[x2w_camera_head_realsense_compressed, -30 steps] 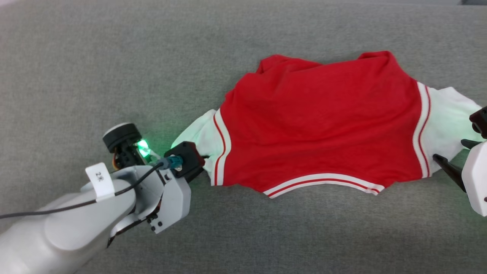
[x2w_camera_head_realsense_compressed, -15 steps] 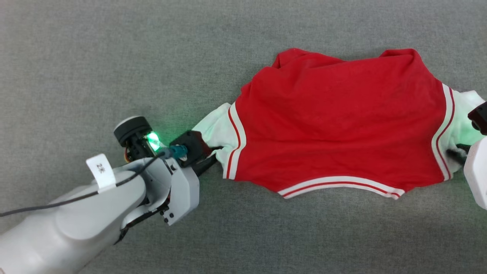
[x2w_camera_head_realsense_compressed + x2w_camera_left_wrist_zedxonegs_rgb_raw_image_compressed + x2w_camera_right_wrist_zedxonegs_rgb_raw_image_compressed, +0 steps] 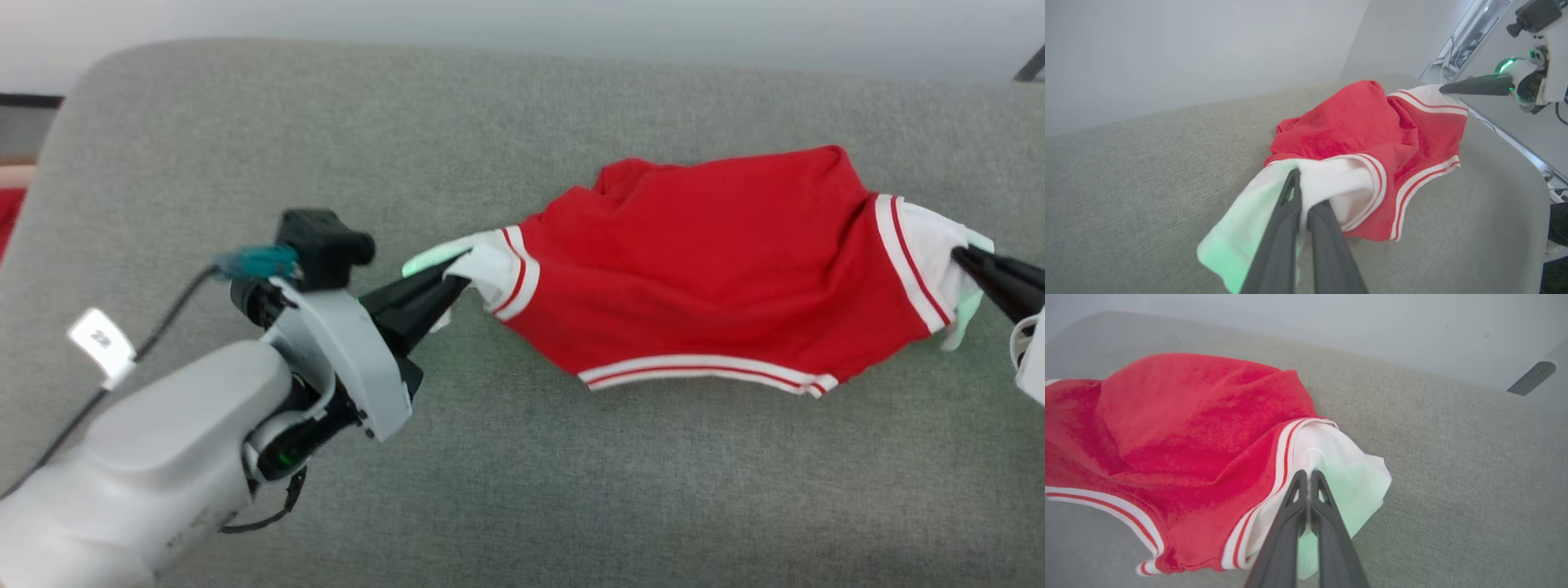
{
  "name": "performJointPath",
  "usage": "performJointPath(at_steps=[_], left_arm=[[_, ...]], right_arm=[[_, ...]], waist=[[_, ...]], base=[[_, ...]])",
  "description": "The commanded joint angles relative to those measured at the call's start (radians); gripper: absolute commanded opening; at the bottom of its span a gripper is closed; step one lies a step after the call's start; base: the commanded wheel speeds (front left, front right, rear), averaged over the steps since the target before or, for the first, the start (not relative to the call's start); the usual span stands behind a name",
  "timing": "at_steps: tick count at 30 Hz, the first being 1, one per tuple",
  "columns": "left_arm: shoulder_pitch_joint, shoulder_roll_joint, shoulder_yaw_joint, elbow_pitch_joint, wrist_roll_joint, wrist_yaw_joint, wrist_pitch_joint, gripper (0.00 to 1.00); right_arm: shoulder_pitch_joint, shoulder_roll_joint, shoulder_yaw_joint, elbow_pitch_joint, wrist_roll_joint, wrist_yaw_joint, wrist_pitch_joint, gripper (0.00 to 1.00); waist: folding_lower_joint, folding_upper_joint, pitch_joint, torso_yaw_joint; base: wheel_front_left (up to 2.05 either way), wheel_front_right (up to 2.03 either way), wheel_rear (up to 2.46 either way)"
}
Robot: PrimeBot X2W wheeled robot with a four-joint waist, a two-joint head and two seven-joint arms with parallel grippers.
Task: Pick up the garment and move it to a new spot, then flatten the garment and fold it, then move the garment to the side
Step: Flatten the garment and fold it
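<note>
A bright red soft jersey shirt with white sleeve panels and white-and-red striped trim (image 3: 718,269) hangs stretched between the 2 arms, above a broad grey woven cushion (image 3: 522,490). Its red middle sags down onto the fabric. It lies right of centre, nearer the cushion's far edge than the near one.

The left gripper (image 3: 457,282) has its 2 long dark fingers pinched together on the shirt's left white panel, just outside the striped band. That end is bunched and lifted off the cushion. The right gripper (image 3: 959,255) is likewise clamped tight on the right white panel, with loose white cloth drooping beneath its tips. A green glow tints the white cloth beside each gripper.

A black cable (image 3: 155,327) runs along the pale left forearm and carries a small white paper tag (image 3: 100,343). A pale grey wall (image 3: 522,33) stands behind the cushion. In the right wrist view, a slanted grey metal bar (image 3: 1531,377) juts out past the cushion's far corner.
</note>
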State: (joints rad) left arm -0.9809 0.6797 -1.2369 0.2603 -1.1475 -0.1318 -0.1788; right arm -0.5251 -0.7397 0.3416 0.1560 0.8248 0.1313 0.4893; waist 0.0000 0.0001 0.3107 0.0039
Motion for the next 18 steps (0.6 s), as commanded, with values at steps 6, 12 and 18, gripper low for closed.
performJointPath(at_steps=[6, 12, 18], left_arm=[[-0.028, 0.035, 0.079, -0.099, -0.232, 0.002, -0.041, 0.00], [-0.086, -0.017, 0.195, -0.022, -0.410, 0.002, -0.055, 0.00], [-0.232, -0.102, 0.296, 0.179, -0.521, 0.002, 0.002, 0.00]], right_arm=[[-0.020, 0.095, -0.193, -0.050, 0.061, -0.001, -0.049, 0.00], [-0.173, 0.253, -0.310, 0.063, -0.007, -0.001, -0.091, 0.00], [-0.434, 0.411, -0.407, 0.243, -0.084, -0.001, -0.142, 0.00]], waist=[[0.0000, -0.0001, -0.025, 0.027], [0.0000, -0.0001, 0.030, 0.041], [0.0000, -0.0001, 0.108, 0.027]], base=[[0.00, 0.00, 0.00], [0.00, 0.00, 0.00], [0.00, 0.00, 0.00]])
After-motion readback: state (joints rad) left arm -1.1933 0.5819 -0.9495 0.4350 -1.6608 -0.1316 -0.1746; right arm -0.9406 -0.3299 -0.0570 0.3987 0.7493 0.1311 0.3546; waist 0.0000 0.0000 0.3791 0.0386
